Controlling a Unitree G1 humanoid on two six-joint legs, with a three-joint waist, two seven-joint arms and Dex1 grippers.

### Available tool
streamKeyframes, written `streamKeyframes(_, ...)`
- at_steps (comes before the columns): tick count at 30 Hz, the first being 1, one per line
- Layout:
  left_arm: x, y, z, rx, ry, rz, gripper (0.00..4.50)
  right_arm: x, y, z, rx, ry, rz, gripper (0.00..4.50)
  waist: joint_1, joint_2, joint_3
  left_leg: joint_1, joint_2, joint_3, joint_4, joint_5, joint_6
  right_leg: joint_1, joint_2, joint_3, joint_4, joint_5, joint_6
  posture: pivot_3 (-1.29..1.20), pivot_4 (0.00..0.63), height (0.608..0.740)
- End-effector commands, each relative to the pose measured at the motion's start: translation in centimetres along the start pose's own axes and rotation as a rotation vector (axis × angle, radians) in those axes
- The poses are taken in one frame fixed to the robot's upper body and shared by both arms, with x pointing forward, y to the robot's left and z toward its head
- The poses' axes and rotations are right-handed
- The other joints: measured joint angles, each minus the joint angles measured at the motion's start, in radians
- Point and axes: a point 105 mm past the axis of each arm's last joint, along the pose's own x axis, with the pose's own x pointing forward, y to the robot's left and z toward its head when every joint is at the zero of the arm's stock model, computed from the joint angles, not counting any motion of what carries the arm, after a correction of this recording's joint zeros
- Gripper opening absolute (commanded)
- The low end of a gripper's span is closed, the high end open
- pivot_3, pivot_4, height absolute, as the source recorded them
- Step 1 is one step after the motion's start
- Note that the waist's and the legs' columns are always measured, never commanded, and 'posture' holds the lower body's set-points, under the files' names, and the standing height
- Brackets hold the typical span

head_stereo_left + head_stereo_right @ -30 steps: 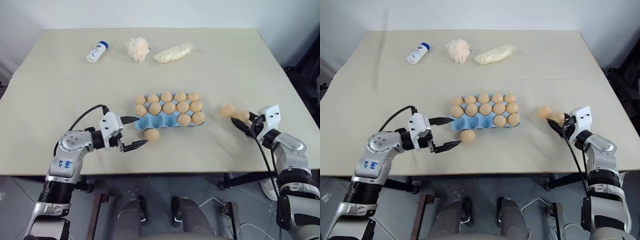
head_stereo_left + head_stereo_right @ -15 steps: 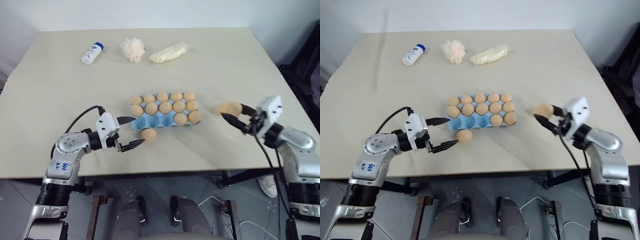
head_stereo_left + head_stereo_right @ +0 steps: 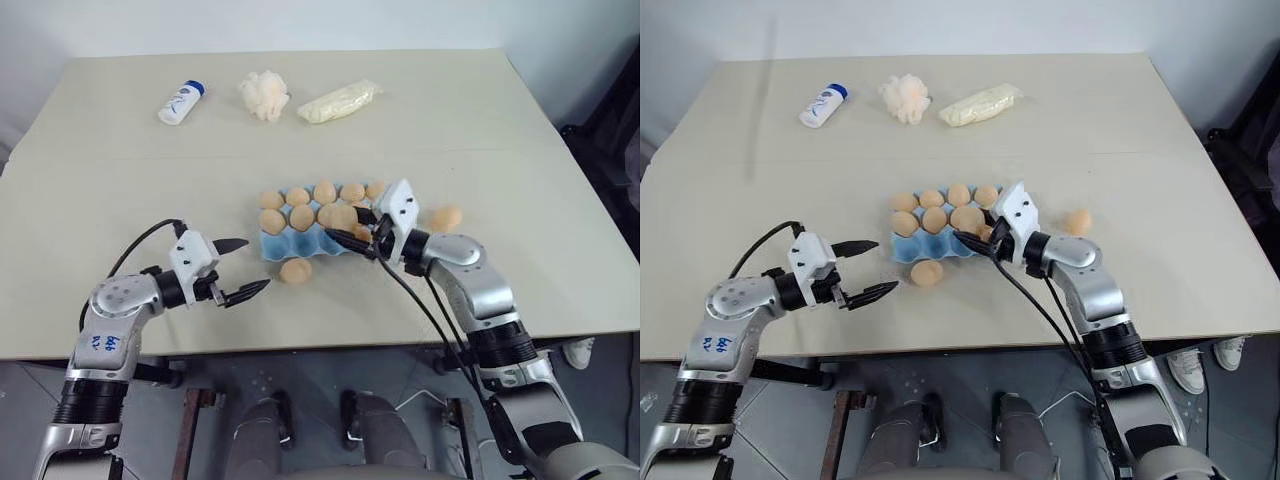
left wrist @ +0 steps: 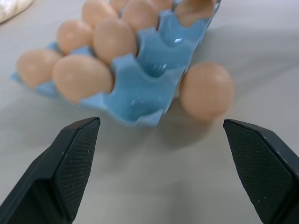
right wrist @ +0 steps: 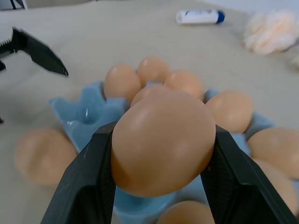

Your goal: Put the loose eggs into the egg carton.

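— Right wrist view has the right gripper (image 5: 161, 154) clamped on one tan egg (image 5: 163, 140), a black finger on each side, held just above the light blue egg carton (image 5: 81, 116). Where is that carton?

— Near the middle of the table (image 3: 500, 140), most cups filled. One loose egg (image 3: 295, 270) lies on the table touching the carton's near edge, and another loose egg (image 3: 446, 217) sits to the right, apart from the carton.

— And the left gripper (image 3: 240, 268)?

— Its fingers stand wide apart and hold nothing, just left of the carton, pointing toward the egg at the near edge.

— Anything at the far side?

— A white bottle (image 3: 180, 101), a pale fluffy puff (image 3: 264, 95) and a cream packet (image 3: 340, 102), in a row.
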Motion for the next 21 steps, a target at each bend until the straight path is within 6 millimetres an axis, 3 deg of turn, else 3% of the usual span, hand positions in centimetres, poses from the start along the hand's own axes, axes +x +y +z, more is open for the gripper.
streamKeyframes(1, -0.5, 0.4, 1.3, 0.033, -0.037, 0.028, 4.50, 0.4, 0.5, 0.7, -0.034, -0.029, 0.035, 3.05, -0.003, 0.000, 0.000, 0.000, 0.000, 0.000, 0.000, 0.000, 0.000, 0.000, 0.000, 0.000, 0.000, 0.000, 0.001, 0.00, 0.150, 0.740)
streamKeyframes(5, -0.6, 0.3, 1.3, 0.032, -0.038, 0.030, 4.50, 0.0, 0.8, 1.5, -0.036, -0.053, 0.055, 4.45, -0.003, 0.000, 0.000, 0.001, 0.000, 0.000, 0.000, 0.000, 0.000, 0.000, 0.000, 0.001, 0.000, 0.001, 0.000, 0.00, 0.150, 0.740)
streamKeyframes(11, 0.2, -0.2, 1.7, 0.033, -0.056, 0.009, 4.50, -2.8, -0.3, 3.1, -0.072, -0.103, -0.010, 4.49, 0.000, 0.000, 0.000, 0.000, 0.000, 0.000, -0.002, 0.000, 0.000, -0.001, 0.000, 0.001, -0.001, 0.000, -0.001, 0.00, 0.150, 0.740)
streamKeyframes(15, 0.9, -0.6, 2.0, 0.036, -0.071, -0.019, 4.50, -7.0, -1.3, 3.0, -0.078, -0.134, -0.116, 4.49, 0.008, -0.001, -0.001, 0.000, 0.000, 0.000, -0.002, 0.000, 0.000, 0.000, 0.000, 0.000, -0.002, 0.000, -0.001, 0.00, 0.150, 0.740)
streamKeyframes(18, 1.7, -0.8, 2.3, 0.039, -0.089, -0.038, 4.50, -11.3, -1.9, 2.4, -0.102, -0.174, -0.238, 4.49, 0.019, -0.001, -0.001, 0.001, 0.000, 0.000, -0.002, 0.000, 0.000, 0.000, 0.000, 0.000, -0.003, 0.000, 0.000, 0.00, 0.150, 0.740)
streamKeyframes(21, 2.4, -1.1, 2.6, 0.041, -0.106, -0.062, 4.50, -14.9, -2.5, 0.7, -0.064, -0.127, -0.391, 4.49, 0.022, -0.001, -0.001, 0.001, -0.001, 0.000, -0.002, 0.000, 0.000, 0.001, 0.001, 0.001, -0.002, 0.000, 0.000, 0.00, 0.150, 0.740)
